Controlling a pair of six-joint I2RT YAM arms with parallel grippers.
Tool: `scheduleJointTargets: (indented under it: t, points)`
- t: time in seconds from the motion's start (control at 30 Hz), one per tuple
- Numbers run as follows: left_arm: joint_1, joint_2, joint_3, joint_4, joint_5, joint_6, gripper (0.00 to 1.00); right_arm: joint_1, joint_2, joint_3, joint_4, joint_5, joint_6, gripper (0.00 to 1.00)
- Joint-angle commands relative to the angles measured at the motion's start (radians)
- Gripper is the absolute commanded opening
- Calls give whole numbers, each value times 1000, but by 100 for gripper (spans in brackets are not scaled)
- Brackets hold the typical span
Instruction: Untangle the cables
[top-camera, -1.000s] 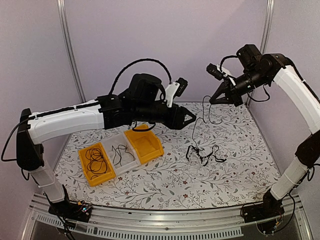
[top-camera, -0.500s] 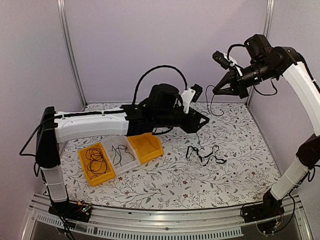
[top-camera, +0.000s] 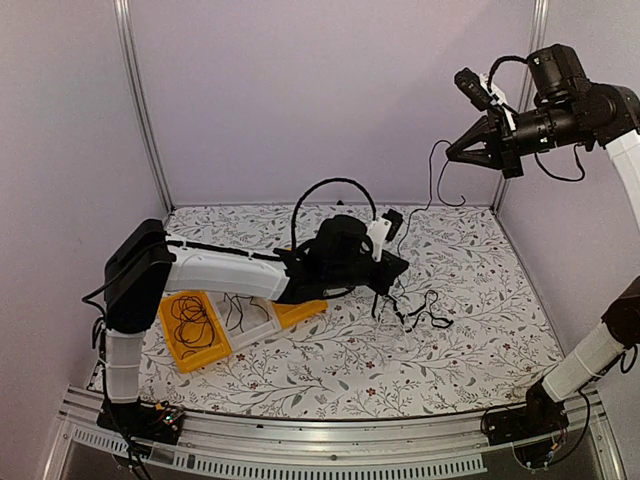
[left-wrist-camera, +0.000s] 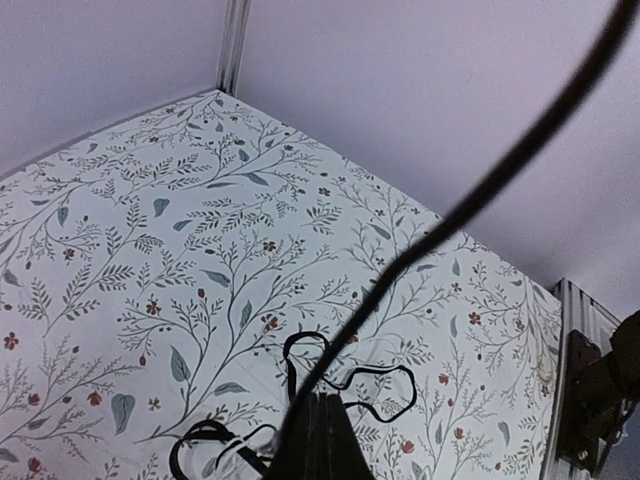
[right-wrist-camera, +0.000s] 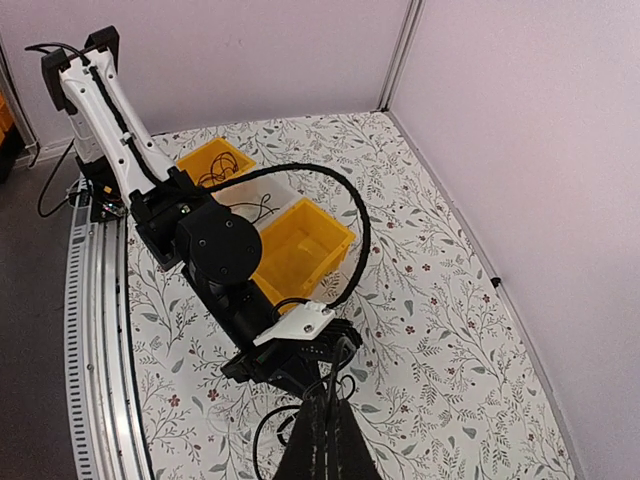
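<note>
No legible txt, labels, or nos.

White-shelled arms (top-camera: 215, 272), black joints (top-camera: 142, 275), looping corrugated black hoses (right-wrist-camera: 362, 232), white camera brackets (right-wrist-camera: 300, 322), black fingers (right-wrist-camera: 340, 450).

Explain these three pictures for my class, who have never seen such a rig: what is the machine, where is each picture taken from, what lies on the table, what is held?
The machine is two robot arms, each ending in a two-finger gripper. One picture looks down from above and behind; the other two come from cameras on the wrists. On the table lie a tangle of cables and three bins; one yellow bin holds a coiled cable. The left gripper, low, and the right gripper, raised high, are both shut, but only the right holds a black cable, which hangs slack past the left.
</note>
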Motion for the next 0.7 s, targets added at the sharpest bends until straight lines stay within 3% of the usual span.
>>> scheduleJointTargets:
  t: [0.0, 0.17, 0.3, 0.4, 0.67]
  points:
    - [18, -43, -79, 144, 48, -76, 0, 3, -6, 90, 58, 75, 66, 0]
    - [14, -75, -120, 140, 66, -80, 0, 0, -29, 87, 134, 135, 82, 0]
    - [0, -155, -129, 32, -18, -77, 38, 0, -44, 59, 136, 134, 70, 0]
    - [-4, -217, -172, 44, -77, -50, 59, 1, -50, 54, 141, 131, 68, 0]
    - [-3, -145, 7, -30, 41, 136, 61, 1, -55, 31, 150, 117, 68, 0]
